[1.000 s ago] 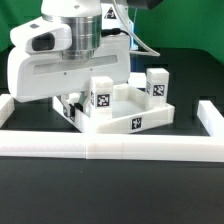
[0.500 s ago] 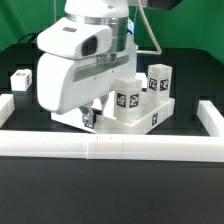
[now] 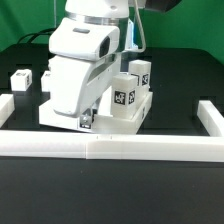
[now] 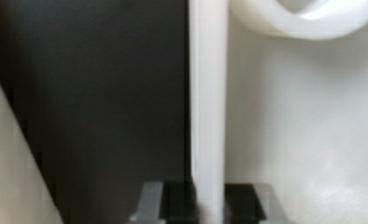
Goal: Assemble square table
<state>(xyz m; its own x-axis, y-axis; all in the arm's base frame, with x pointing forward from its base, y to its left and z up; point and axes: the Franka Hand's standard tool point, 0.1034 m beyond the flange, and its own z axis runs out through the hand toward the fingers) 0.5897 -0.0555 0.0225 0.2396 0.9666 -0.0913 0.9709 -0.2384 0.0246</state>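
In the middle of the black bench (image 3: 190,92), behind one low white wall (image 3: 110,148), sits one square tabletop (image 3: 128,122). Two tagged legs (image 3: 124,98) (image 3: 141,75) stand on it. Two more legs lie off it, at the exterior view's left. The fingers (image 4: 165,202) are pinched tight on the square tabletop's thin rim.

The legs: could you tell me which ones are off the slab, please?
The two legs at the exterior view's left; the other two legs stand on the slab.
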